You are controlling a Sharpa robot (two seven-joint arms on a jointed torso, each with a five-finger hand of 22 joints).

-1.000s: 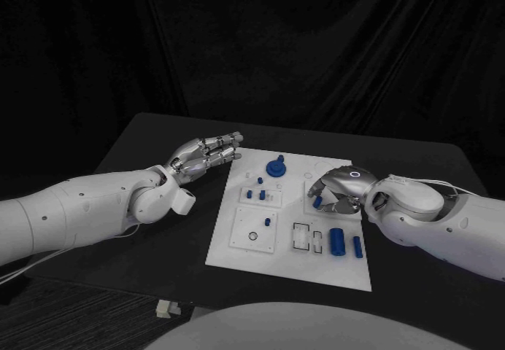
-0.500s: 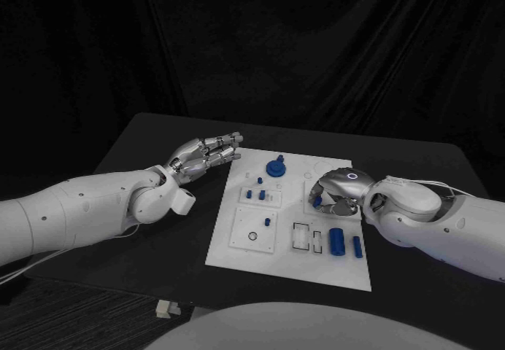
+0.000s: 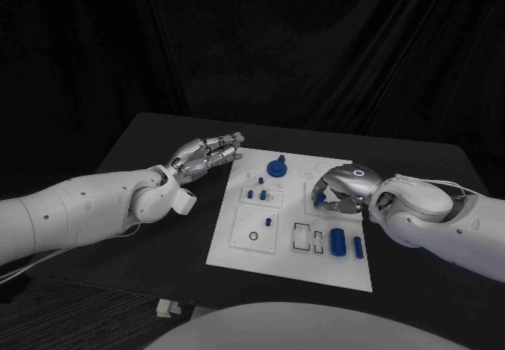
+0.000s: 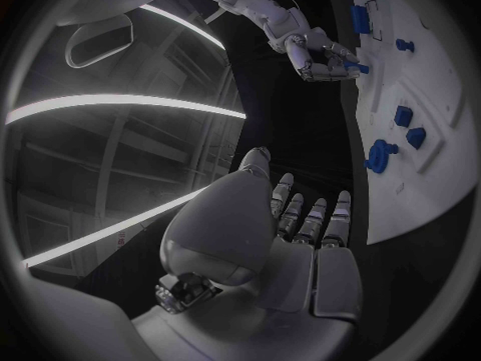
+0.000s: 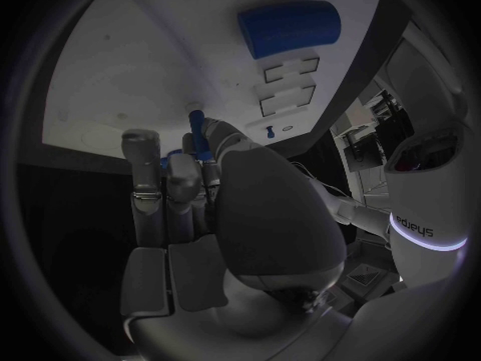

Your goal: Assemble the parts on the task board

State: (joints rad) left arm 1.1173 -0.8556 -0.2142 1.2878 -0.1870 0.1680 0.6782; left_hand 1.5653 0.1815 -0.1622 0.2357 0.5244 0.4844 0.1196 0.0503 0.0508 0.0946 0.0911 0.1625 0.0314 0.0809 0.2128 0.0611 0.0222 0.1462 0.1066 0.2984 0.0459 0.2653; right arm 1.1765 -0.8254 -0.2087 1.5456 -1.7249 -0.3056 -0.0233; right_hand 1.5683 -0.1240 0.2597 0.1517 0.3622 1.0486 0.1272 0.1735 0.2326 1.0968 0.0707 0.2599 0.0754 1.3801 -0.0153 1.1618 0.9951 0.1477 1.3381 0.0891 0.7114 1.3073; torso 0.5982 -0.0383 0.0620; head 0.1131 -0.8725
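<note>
White task board (image 3: 252,251) with one blue peg (image 5: 197,124) pinched in right hand (image 3: 338,191), left hand (image 3: 203,157) empty, fingers loosely apart.

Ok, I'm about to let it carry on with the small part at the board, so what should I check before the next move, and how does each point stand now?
1. Right hand has a part: ok. The right wrist view shows a small blue peg at its fingertips.
2. Peg lined up with its hole: cannot tell; the fingers hide the tip in the head view.
3. Left hand clear of the work: ok. It sits at the task board's far left corner, holding nothing.
4. Board lying flat on the table: ok.
5. Other parts out of the way: ok. The blue cylinder lies nearer the robot, the blue knob stands farther away.
</note>
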